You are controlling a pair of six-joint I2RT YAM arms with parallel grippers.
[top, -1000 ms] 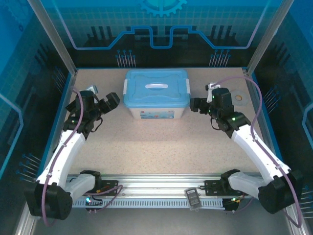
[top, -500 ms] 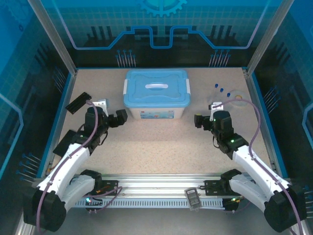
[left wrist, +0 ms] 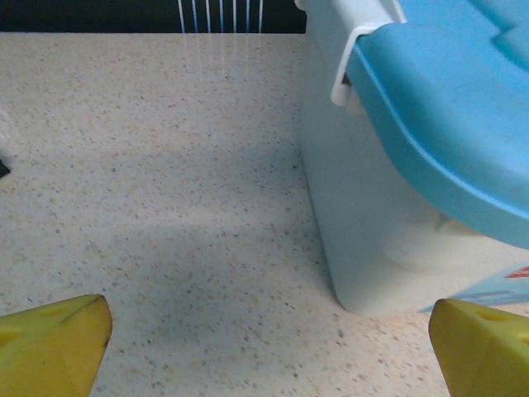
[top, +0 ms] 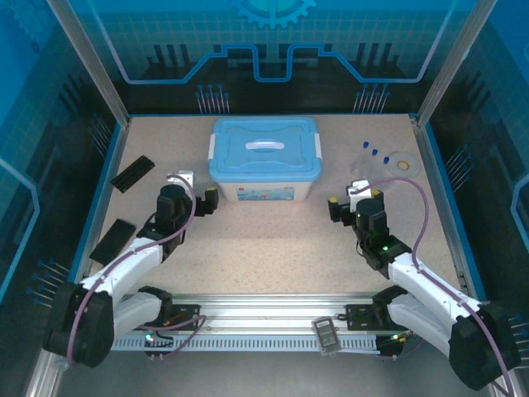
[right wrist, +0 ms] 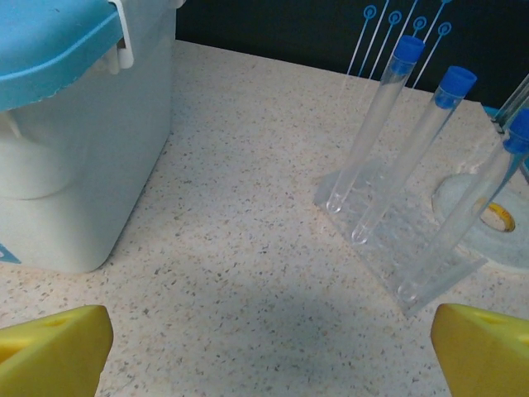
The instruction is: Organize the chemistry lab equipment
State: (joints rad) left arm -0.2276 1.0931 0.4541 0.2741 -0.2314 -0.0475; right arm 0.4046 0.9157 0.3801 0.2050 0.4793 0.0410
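Three slim clear tubes with blue caps (right wrist: pixel 374 122) stand tilted in a clear rack (right wrist: pixel 417 252); from above their caps (top: pixel 374 151) show at the back right. A white box with a blue lid (top: pixel 264 161) sits shut at the middle back. My left gripper (top: pixel 207 201) hovers by the box's front left corner, open and empty (left wrist: pixel 269 347). My right gripper (top: pixel 339 207) is off the box's front right corner, also open with nothing between its fingers (right wrist: pixel 269 351); the tubes are ahead of it to the right.
A white tape ring (top: pixel 403 164) lies just right of the tubes (right wrist: pixel 496 217). Two black strips (top: pixel 132 174) (top: pixel 113 240) lie along the left edge. A small grey device (top: pixel 326 335) rests on the near rail. Blue walls border the table.
Both arms have pulled back toward the near edge and folded lower. The right arm's retreat uncovered the tubes; the left arm's uncovered both black strips.
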